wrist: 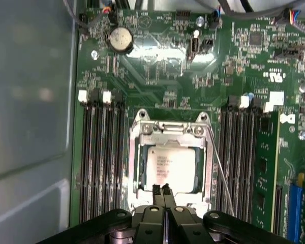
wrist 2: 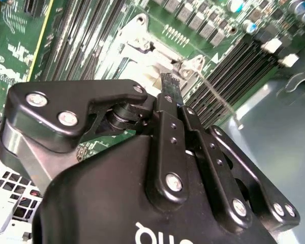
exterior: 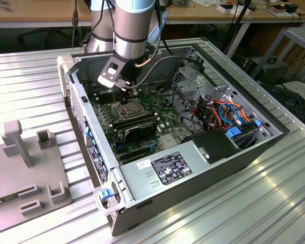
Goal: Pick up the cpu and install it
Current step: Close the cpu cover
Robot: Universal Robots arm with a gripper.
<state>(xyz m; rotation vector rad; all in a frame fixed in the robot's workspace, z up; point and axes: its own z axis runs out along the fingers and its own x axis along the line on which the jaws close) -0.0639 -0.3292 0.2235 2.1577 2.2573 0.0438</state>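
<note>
Cpu [wrist: 169,165] seated in socket [wrist: 135,168] on motherboard [wrist: 157,71], pincer [wrist: 162,189] closed on nothing, tips over socket's edge

Silver cpu [wrist: 169,168] lies flat (print upward) in its socket [wrist: 134,170]

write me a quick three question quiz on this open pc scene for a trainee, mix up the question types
1. True or false: the cpu lies in the socket on the motherboard.
2. Pick one. The hand, close to the socket, is: A) wide open B) shut and empty C) shut on a memory stick.
3. Fill in: rows of memory slots run along ___ sides of the socket.
Key: 1 true; 2 B; 3 both.
</note>
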